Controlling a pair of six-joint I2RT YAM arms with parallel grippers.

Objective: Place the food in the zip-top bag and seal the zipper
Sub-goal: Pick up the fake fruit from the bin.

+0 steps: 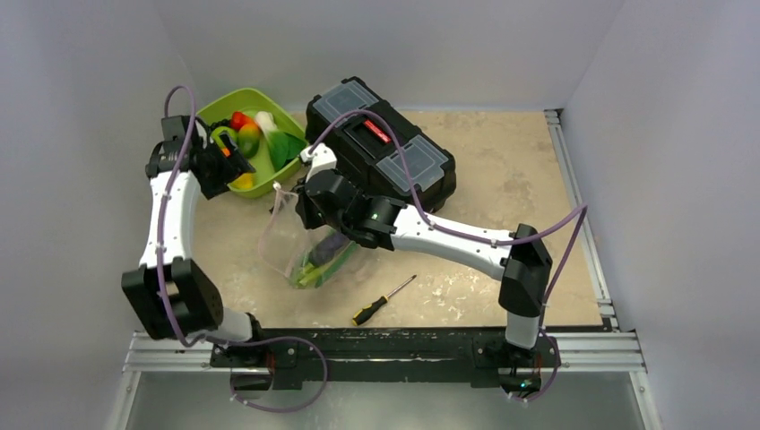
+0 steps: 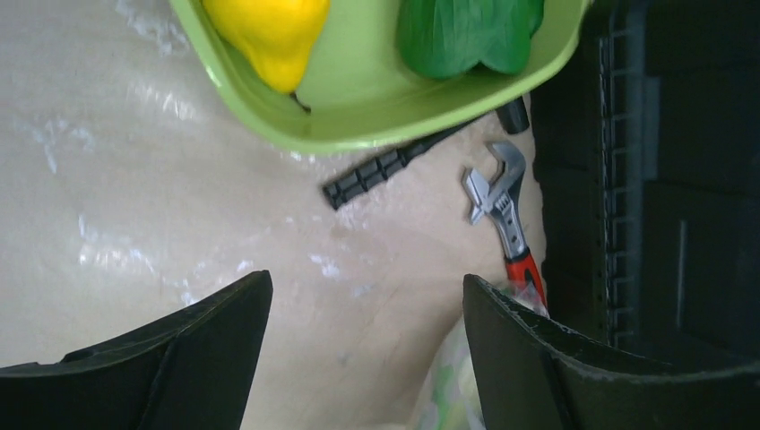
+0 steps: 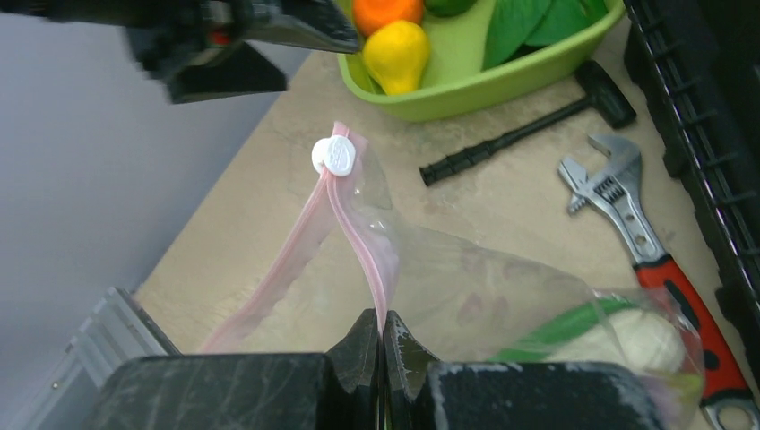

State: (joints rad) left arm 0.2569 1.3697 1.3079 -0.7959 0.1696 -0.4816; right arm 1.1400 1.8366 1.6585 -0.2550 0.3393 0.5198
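Right end effector [image 3: 384,339] tight on zipper [image 3: 361,231]

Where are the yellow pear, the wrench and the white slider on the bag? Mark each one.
yellow pear [image 2: 269,31]: left wrist view, on its wide body.
wrench [image 3: 627,215]: right wrist view, on its metal neck.
white slider [image 3: 334,155]: right wrist view, on its round face.

Robot lab test cell, plain white walls [image 1: 403,36], aluminium frame rails [image 1: 600,351]
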